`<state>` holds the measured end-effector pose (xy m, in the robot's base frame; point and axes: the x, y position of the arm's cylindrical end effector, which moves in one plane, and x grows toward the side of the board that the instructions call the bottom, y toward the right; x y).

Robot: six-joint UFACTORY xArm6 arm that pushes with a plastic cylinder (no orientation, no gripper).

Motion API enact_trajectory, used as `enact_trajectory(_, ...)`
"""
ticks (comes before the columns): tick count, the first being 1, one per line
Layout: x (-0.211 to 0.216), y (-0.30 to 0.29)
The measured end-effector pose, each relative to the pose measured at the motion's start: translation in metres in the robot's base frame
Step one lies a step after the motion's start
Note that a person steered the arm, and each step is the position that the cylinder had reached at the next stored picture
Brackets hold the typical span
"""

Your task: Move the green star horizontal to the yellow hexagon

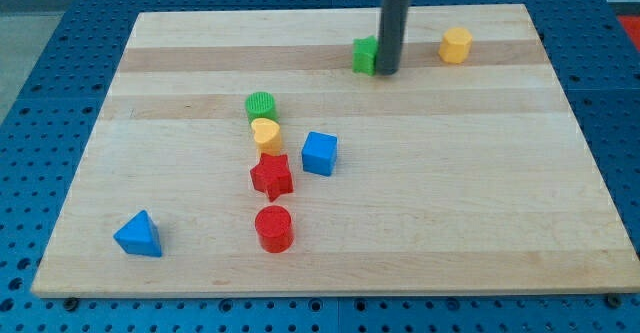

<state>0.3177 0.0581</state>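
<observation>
The green star (364,55) lies near the view's top, right of centre, on the wooden board (450,193). My tip (387,72) stands right against the star's right side, partly covering it. The yellow hexagon (456,45) lies to the right of the tip, a little higher in the view than the star, with a gap between it and the rod.
A green cylinder (260,106) and a yellow heart (266,134) touch left of centre. Below them lie a red star (271,176) and a red cylinder (273,228). A blue cube (319,153) sits beside the red star. A blue triangle (138,235) lies at the bottom left.
</observation>
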Motion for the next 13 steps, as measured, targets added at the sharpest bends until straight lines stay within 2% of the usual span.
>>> enact_trajectory(1, 0.001, -0.052)
enact_trajectory(2, 0.041, -0.034)
enact_trajectory(3, 0.050, 0.037)
enact_trajectory(4, -0.033, 0.031)
enact_trajectory(5, -0.061, -0.025)
enact_trajectory(6, -0.059, -0.074)
enact_trajectory(7, 0.015, -0.128)
enact_trajectory(8, 0.069, -0.167)
enact_trajectory(9, 0.015, -0.167)
enact_trajectory(10, -0.090, -0.152)
enact_trajectory(11, -0.049, -0.066)
enact_trajectory(12, 0.000, -0.033)
enact_trajectory(13, 0.028, -0.033)
